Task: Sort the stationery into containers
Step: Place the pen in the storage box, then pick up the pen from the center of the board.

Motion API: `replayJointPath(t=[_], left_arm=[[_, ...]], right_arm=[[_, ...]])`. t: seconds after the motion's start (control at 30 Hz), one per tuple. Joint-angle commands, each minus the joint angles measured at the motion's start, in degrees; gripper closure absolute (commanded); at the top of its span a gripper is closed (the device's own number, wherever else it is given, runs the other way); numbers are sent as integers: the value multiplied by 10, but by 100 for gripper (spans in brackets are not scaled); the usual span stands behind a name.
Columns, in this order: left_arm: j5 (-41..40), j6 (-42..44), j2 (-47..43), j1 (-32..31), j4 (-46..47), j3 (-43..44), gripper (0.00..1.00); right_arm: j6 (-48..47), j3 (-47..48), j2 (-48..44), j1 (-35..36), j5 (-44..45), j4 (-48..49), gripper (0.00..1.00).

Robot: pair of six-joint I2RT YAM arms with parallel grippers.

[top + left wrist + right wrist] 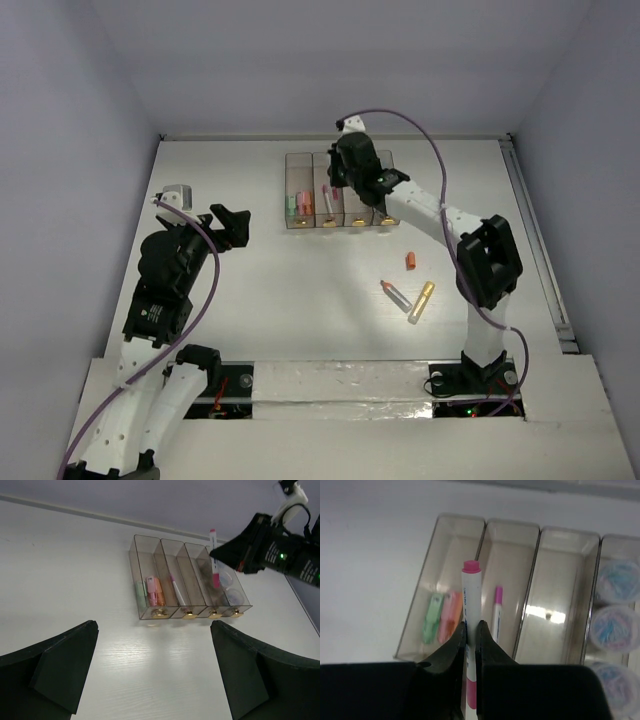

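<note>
While left end effector point(153, 630) gapes wide, right end effector point(471, 628) pinches white-magenta marker point(471, 587) above bins point(568, 531).

All 3 views share the containers point(300, 170).

In the right wrist view, the lower end of the white-magenta marker point(471, 587) shows between the fingers of the right gripper point(470, 630), above the bottom edge. The print on its barrel is too blurred to read. The nearest of the clear jars point(616, 625) is cut by the right and bottom edges, and what the jars hold is only a bluish blur. From above, the right arm point(430, 210) covers the rear of the right-hand bins point(288, 190) and hides the jars altogether. The fingers of the left gripper point(154, 625) are cut off by the bottom edge of their own view.
</note>
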Motion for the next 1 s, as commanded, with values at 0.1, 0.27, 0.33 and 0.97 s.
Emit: replayJointPath(t=[0.1,0.27,0.33,0.97], left_arm=[[7,5,-5,3,29,0,5],[7,5,-3,3,28,0,5],[6,5,-1,3,29,1,5],[13,4,-5,-4,32,-2,6]], right_arm=[[31,116,90,-42,-79,9,100],[54,141,121,-48,-96,8,98],[60,144,127,-53,-95,8,79],[66,-308,-229,-53,7,69,100]])
